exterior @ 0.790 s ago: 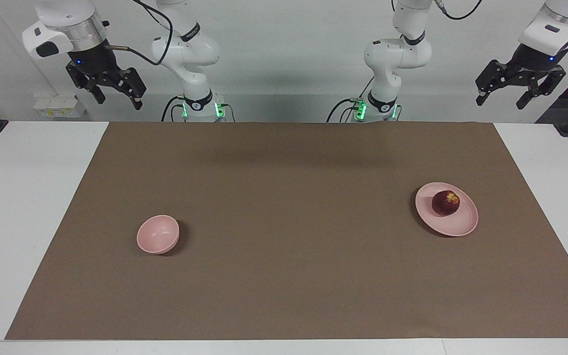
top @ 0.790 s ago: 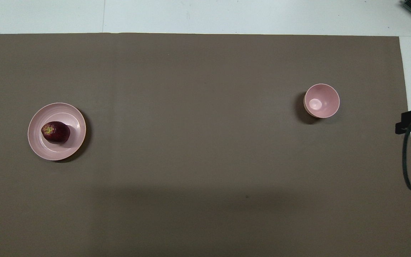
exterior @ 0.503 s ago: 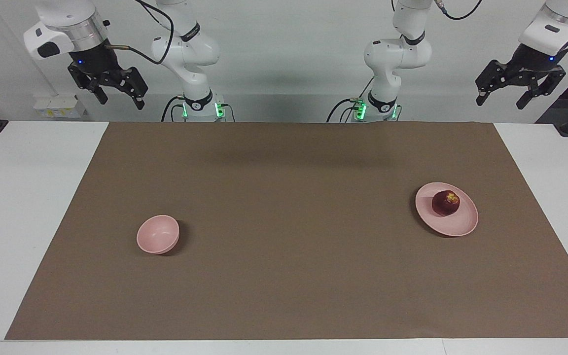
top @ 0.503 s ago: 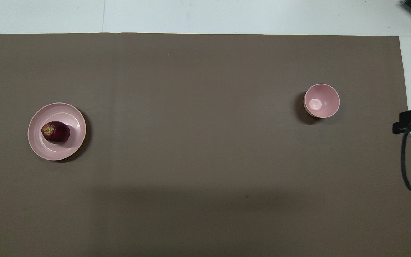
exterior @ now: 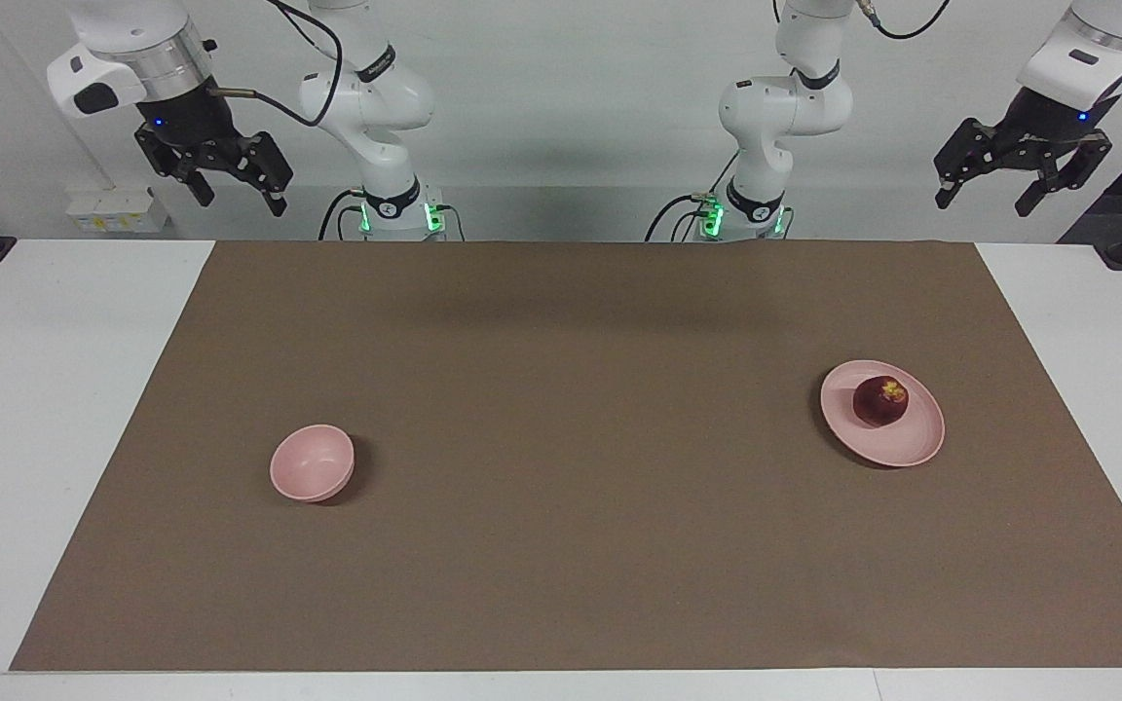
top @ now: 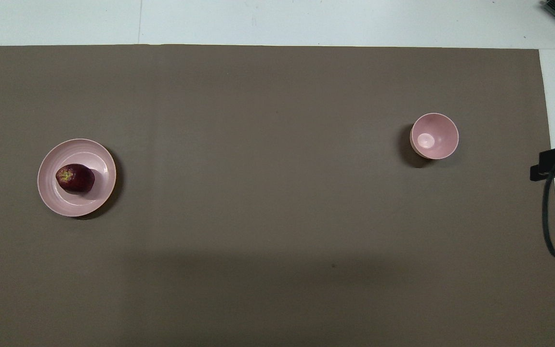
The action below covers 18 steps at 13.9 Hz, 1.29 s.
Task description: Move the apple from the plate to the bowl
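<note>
A dark red apple [exterior: 880, 401] [top: 75, 178] with a yellowish stem end rests on the flat pale pink plate [exterior: 902, 443] [top: 87, 205] toward the left arm's end of the table. The small deep pink bowl [exterior: 312, 463] [top: 439, 130] stands empty toward the right arm's end. My left gripper [exterior: 982, 196] hangs open high in the air by its own end of the table, nothing between its fingers. My right gripper [exterior: 236, 196] is also raised and open, with nothing in it, at its own end; in the overhead view only its dark tip shows at the picture's edge.
A brown mat [exterior: 561, 438] covers most of the white table [exterior: 55, 389]. A black cable [top: 549, 226] loops at the table's edge on the right arm's end. Both arm bases [exterior: 395, 209] stand along the table's robot edge.
The left gripper has shifted slightly inward. The right gripper held still. Apple, plate and bowl have not moved.
</note>
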Tool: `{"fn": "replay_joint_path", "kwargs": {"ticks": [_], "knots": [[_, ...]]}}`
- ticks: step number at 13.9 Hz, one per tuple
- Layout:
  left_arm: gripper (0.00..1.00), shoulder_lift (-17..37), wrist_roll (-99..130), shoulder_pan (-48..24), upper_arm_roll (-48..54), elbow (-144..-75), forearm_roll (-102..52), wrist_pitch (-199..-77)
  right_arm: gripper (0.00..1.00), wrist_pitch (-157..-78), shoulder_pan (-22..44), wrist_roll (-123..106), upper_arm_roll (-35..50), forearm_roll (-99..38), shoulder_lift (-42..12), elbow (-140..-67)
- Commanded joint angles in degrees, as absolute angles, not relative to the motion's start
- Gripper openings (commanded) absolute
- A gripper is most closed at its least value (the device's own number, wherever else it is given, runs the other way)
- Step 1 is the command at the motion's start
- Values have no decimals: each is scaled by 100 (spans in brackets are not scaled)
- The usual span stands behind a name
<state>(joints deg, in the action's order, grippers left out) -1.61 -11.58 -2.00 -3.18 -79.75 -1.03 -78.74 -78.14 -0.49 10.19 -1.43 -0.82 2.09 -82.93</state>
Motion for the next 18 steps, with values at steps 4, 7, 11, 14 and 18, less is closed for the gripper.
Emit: {"fn": "replay_joint_path", "kwargs": {"ticks": [4, 7, 11, 14, 18], "knots": [[100, -325, -1204, -290, -360, -8288, -44, -8347, 100, -7761, -158, 932, -132, -211, 281, -8358], [100, -299, -1230, -281, -360, -8612, -44, -8840, 100, -7761, -158, 940, -123, -211, 281, -8358], [100, -255, -1239, -229, -360, -9376, -44, -9876, 100, -7770, -158, 940, -132, -211, 281, -8358], [100, -211, -1222, -141, -378, -10069, -53, -10650, 100, -7787, -158, 940, -132, -211, 281, -8358], [100, -281, -1257, 8, -378, -11159, -53, -11564, 100, -7796, -158, 940, -132, -211, 281, -8358]]}}
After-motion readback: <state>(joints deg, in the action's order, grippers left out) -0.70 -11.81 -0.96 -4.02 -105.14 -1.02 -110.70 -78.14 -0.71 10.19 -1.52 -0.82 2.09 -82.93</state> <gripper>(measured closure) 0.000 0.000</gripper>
